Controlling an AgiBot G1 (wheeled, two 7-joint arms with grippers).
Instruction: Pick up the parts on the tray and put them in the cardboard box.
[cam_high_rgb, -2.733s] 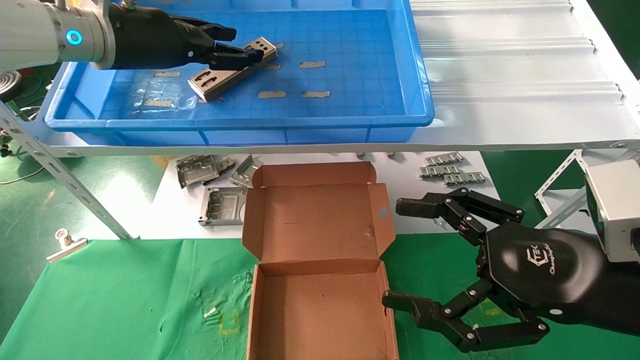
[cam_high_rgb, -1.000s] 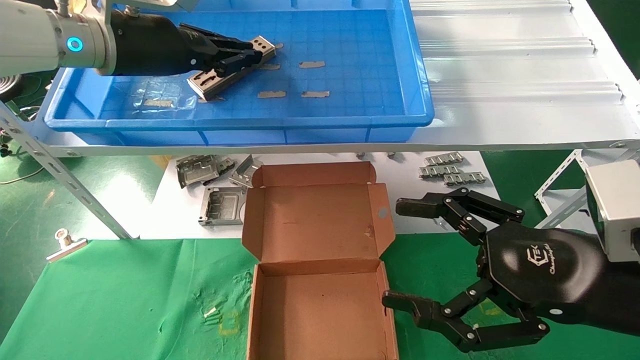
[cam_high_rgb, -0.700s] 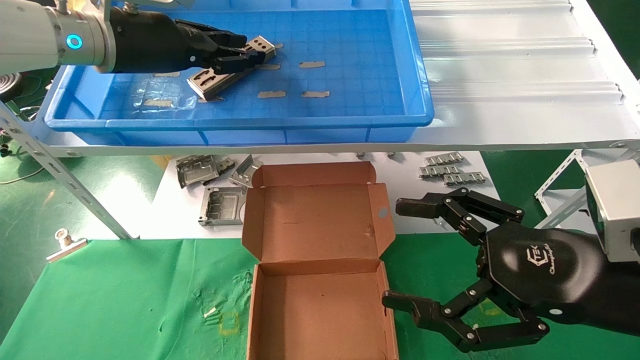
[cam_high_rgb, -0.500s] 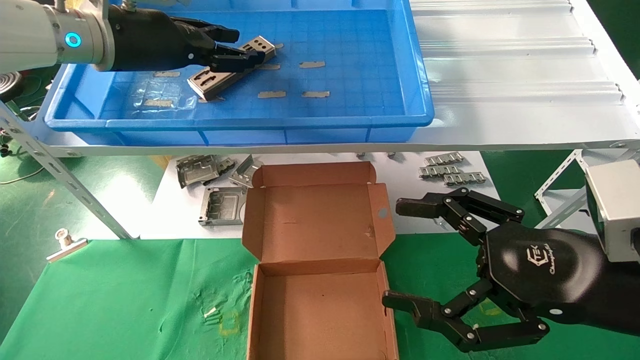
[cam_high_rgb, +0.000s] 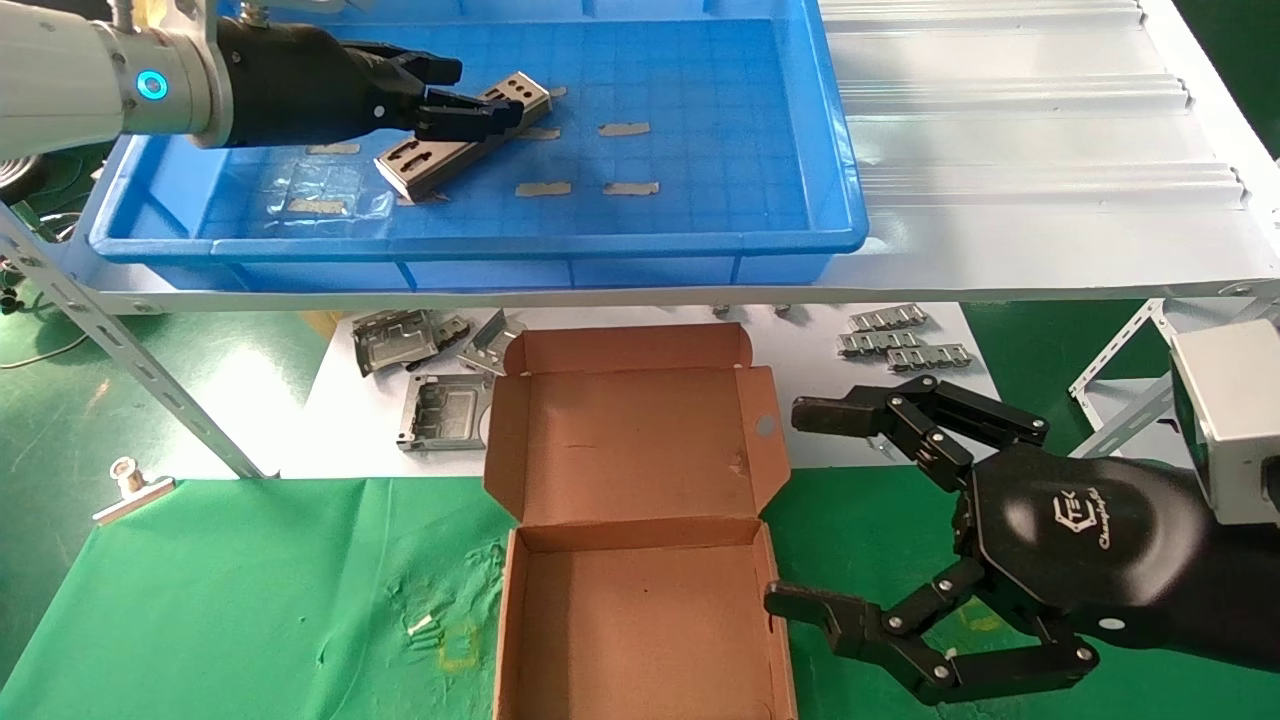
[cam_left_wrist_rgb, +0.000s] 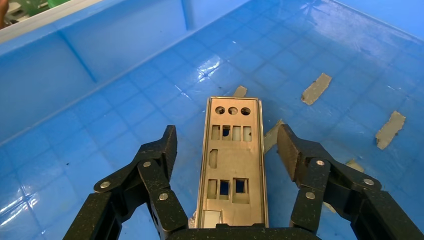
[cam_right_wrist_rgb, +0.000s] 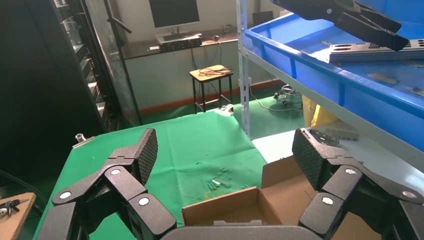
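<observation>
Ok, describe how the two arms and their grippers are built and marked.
Both grippers are matte black with linked, silver-riveted fingers ending in ribbed pads. The left gripper joins a silver-white arm bearing a glowing blue ring light. The right gripper has a glossy black shell with a white logo and script, and a grey box at the wrist.

This looks like a workshop. A metal rack (cam_high_rgb: 120, 350) holds a blue tray (cam_high_rgb: 700, 245). Stamped metal pieces (cam_high_rgb: 420, 370) lie on the desk (cam_high_rgb: 330, 420). Far off stand a screen (cam_right_wrist_rgb: 174, 12), a stool (cam_right_wrist_rgb: 212, 80) and loose wires (cam_right_wrist_rgb: 287, 95).
</observation>
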